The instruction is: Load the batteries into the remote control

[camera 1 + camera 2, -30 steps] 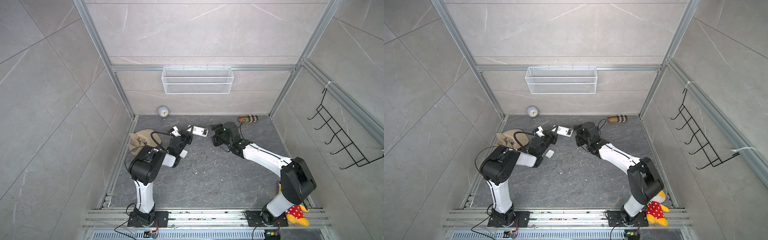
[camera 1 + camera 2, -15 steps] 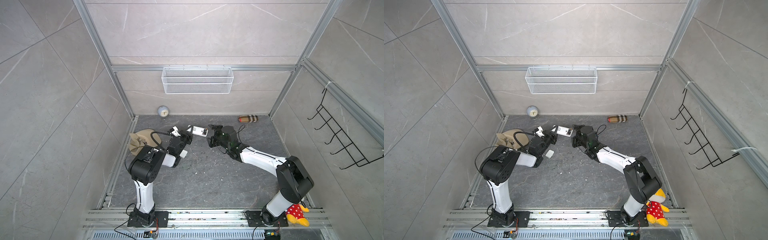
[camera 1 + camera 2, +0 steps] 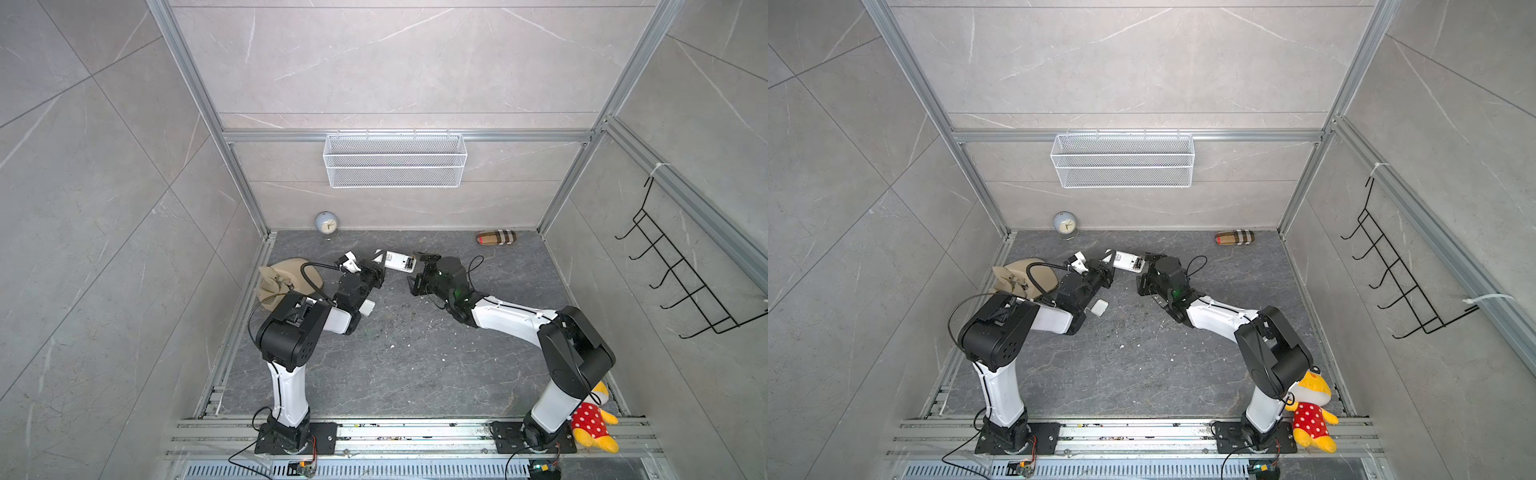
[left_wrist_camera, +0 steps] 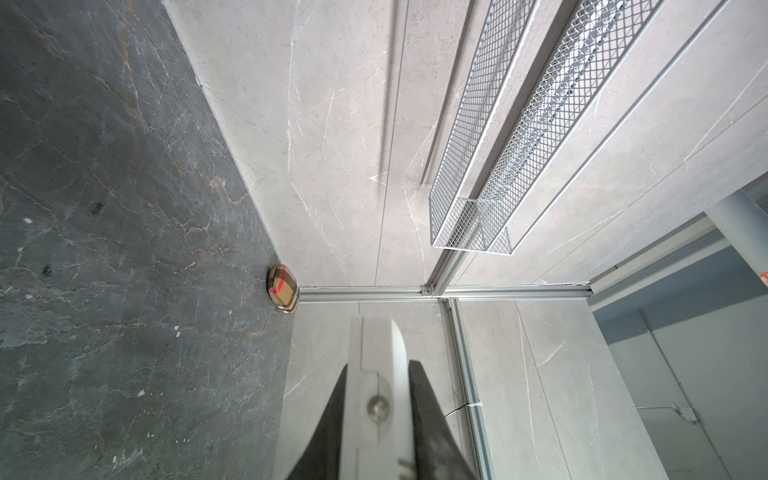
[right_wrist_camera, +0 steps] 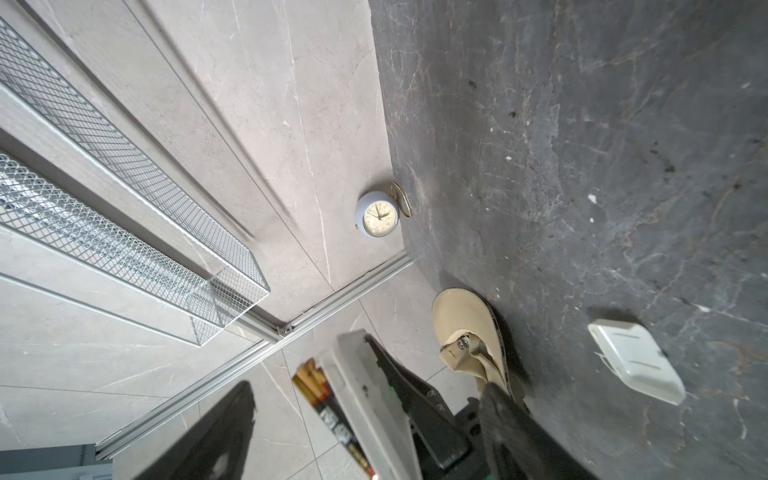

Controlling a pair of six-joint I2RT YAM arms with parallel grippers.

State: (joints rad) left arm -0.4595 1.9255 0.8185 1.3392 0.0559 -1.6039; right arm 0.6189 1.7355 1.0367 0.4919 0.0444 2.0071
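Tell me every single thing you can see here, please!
remote control: one, white, held off the floor
batteries: seemingly two, dark with orange tips, inside the remote control
back cover: one, white, on the floor
clock: one, pale blue, against back wall
hat: one, beige, floor by left wall
checked case: one, brown, floor at back right
basket: one, white wire, back wall
hook rack: one, black, right wall
plush toy: one, yellow and red, beside right arm
left tool: one, black, shut on remote control
right tool: one, black, open at the remote control's end
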